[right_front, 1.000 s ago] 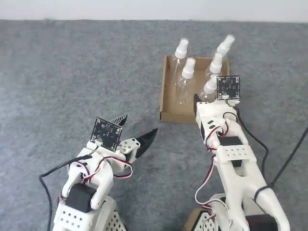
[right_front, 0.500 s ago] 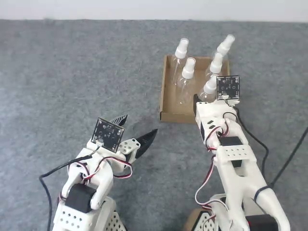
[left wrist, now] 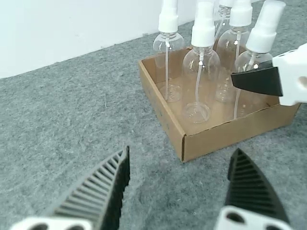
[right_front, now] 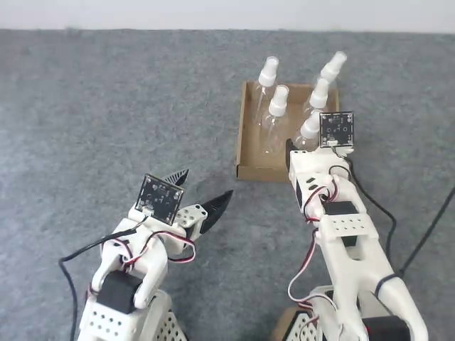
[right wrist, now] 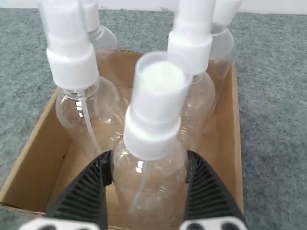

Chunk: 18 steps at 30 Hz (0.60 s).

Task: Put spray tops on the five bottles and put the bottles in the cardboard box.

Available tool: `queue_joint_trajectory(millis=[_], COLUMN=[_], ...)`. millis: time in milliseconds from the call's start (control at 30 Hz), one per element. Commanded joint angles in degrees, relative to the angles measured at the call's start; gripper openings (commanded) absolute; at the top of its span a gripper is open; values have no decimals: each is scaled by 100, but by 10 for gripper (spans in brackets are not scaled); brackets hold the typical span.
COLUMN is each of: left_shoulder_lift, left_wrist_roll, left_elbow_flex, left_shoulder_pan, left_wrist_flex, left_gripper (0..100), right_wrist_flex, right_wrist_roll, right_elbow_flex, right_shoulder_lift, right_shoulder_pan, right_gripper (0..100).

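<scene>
Several clear bottles with white spray tops stand upright in the cardboard box (right_front: 247, 135), among them one at the back left (right_front: 268, 73) and one at the back right (right_front: 333, 65). My right gripper (right_front: 306, 143) is at the box's near right corner, shut on the nearest bottle (right wrist: 149, 158); its ribbed fingers (right wrist: 84, 191) press both sides of the body. My left gripper (right_front: 202, 193) hovers over the carpet short of the box, open with nothing in it. In the left wrist view its gripper (left wrist: 175, 184) faces the box (left wrist: 201, 139) and the bottles (left wrist: 200, 72).
Grey carpet (right_front: 106, 106) covers the whole table, with wide free room left of the box. A pale wall (right_front: 213, 14) runs along the far edge. Cables (right_front: 426, 234) trail beside the right arm's base.
</scene>
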Motion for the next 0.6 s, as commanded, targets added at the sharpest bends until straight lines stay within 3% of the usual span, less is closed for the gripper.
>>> queue_joint_trajectory(millis=[0,167,567], left_shoulder_lift=[-62,-62,-62], left_wrist_roll=[-53,-53,-62], left_elbow_flex=[-22,-22,-22], left_shoulder_pan=[0,0,0], left_wrist_flex=[-158,-158,-158], left_gripper=[302,302,302], right_wrist_flex=[-136,-101,-31], right_wrist_roll=[-44,-44,114], right_elbow_flex=[-44,-44,-79], right_shoulder_lift=[-119,-119,-136], right_shoulder_pan=[-48,-57,-66], right_gripper=[48,153,159])
